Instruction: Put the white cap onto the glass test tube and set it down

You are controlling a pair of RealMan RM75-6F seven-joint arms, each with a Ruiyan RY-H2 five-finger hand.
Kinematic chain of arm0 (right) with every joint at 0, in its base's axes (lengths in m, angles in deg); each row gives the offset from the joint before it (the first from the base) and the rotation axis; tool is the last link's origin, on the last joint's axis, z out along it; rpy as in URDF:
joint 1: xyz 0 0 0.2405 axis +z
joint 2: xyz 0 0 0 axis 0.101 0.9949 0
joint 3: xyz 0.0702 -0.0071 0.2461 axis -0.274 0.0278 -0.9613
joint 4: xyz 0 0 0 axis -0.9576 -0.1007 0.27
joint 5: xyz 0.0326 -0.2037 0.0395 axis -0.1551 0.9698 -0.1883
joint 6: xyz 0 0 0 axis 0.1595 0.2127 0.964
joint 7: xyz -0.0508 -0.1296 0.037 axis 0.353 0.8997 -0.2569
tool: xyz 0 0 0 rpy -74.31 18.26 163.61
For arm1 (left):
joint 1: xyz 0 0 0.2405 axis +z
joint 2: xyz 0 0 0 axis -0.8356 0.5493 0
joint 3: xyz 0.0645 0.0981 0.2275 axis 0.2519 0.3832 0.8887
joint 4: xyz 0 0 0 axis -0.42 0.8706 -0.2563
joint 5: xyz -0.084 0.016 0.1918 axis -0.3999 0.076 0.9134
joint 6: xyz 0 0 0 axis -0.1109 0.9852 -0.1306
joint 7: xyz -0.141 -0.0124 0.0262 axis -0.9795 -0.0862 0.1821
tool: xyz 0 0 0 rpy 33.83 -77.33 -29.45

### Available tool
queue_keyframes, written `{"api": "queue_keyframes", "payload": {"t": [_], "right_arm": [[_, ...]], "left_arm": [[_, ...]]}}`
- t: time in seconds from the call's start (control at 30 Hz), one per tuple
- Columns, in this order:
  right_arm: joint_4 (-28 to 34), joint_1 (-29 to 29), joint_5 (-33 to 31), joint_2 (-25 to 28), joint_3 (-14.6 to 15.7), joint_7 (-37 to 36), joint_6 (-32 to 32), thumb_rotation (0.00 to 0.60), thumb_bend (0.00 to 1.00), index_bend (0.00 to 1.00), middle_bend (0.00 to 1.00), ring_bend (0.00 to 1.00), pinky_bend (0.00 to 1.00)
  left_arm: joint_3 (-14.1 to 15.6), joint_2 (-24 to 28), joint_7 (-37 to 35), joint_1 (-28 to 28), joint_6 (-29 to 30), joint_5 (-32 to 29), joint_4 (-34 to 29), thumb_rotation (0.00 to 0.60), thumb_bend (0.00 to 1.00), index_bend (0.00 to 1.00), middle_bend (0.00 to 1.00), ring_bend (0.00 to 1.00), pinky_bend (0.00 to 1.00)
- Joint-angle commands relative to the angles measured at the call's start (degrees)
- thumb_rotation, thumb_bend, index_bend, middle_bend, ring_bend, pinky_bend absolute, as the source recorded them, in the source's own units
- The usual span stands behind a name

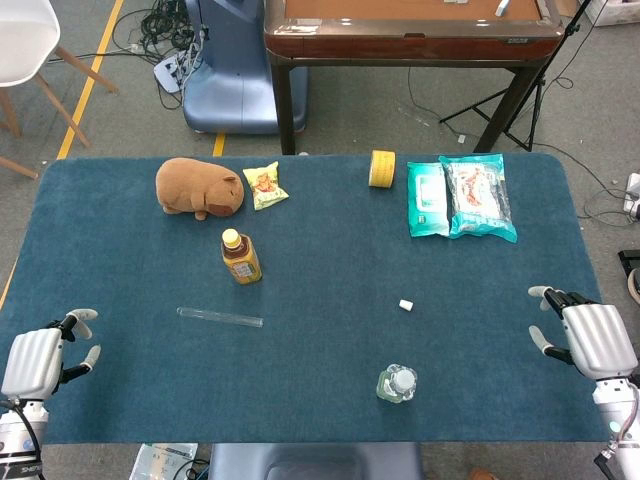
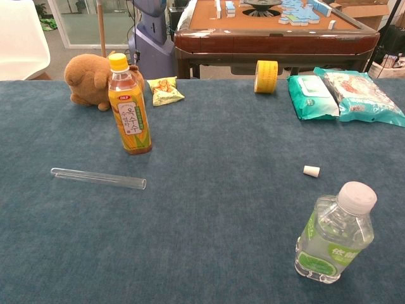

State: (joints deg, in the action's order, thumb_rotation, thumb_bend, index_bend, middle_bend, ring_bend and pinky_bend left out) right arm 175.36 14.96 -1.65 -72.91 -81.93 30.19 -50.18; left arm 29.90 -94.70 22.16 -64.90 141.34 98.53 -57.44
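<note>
The glass test tube [image 1: 220, 317] [image 2: 98, 178] lies flat on the blue table cloth, left of centre. The small white cap [image 1: 405, 305] [image 2: 311, 170] lies alone on the cloth, well to the right of the tube. My left hand [image 1: 42, 358] hovers at the table's near left corner, fingers apart, holding nothing. At the near right edge my right hand [image 1: 588, 338] is likewise open and empty. Both hands are far from tube and cap. Neither hand appears in the chest view.
A yellow drink bottle [image 1: 241, 257] [image 2: 129, 105] stands just behind the tube. A clear water bottle [image 1: 397, 383] [image 2: 332, 234] stands near the front edge. A brown plush [image 1: 198, 187], snack packet [image 1: 265, 185], yellow tape roll [image 1: 382, 168] and wipe packs [image 1: 460, 195] line the far side.
</note>
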Motion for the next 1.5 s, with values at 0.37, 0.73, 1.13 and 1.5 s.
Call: {"api": "queue_keyframes", "payload": {"t": [0.37, 0.73, 1.13, 1.5], "right_arm": [[2.8, 3.7, -1.4, 0.0, -1.1, 6.8, 5.4, 0.600, 0.31, 0.31, 0.56, 0.60, 0.69], [5.1, 14.7, -15.2, -4.1, -2.9, 22.4, 22.7, 0.600, 0.43, 0.30, 0.99, 1.00, 1.00], [-0.4, 24.7, -32.1, -12.6, -0.7, 30.0, 33.7, 0.600, 0.58, 0.24, 1.00, 1.00, 1.00], [-3.9, 29.1, -36.2, -17.5, 1.2, 30.4, 34.6, 0.600, 0.58, 0.23, 1.00, 1.00, 1.00]], "left_arm": [[-0.3, 0.1, -0.6, 0.6, -0.2, -0.1, -0.1, 0.600, 0.28, 0.35, 0.51, 0.49, 0.64], [-0.2, 0.5, -1.7, 1.4, -0.1, 0.0, -0.1, 0.600, 0.28, 0.35, 0.51, 0.49, 0.64], [-0.3, 0.4, -2.3, 1.8, -0.9, -0.5, 0.5, 0.600, 0.28, 0.35, 0.51, 0.49, 0.64], [-0.3, 0.2, -2.8, 2.0, -1.0, -0.3, 1.1, 0.600, 0.28, 0.35, 0.51, 0.49, 0.64]]}}
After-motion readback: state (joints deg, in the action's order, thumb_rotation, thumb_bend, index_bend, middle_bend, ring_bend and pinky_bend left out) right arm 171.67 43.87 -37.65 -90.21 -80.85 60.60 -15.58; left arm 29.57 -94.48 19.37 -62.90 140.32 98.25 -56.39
